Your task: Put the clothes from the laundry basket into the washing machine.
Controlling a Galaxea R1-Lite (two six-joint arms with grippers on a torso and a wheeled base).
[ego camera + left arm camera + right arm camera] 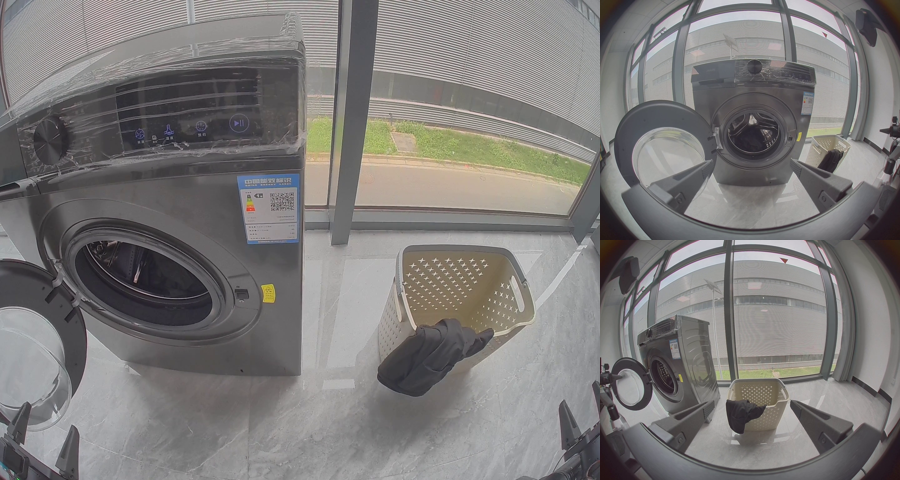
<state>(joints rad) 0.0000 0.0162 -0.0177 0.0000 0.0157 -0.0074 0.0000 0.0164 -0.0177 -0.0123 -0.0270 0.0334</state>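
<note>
- Washing machine (pixel 187 187): fills the left half of the head view. Its round door (pixel 31 350) is swung open at lower left and the drum mouth is uncovered.
- Laundry basket (pixel 465 281): cream, perforated, standing right of centre on the grey floor (pixel 281 425), well apart from the machine.
- Black garment (pixel 431 356): draped over the basket's near rim, with most of it hanging down the outside wall.
- Left gripper (pixel 49 420): lower left corner, fingers spread wide, nothing held. Its wrist view faces the open drum.
- Right gripper (pixel 580 397): lower right corner, fingers spread wide, nothing held, well apart from the basket. Its wrist view faces the basket and garment.
</note>
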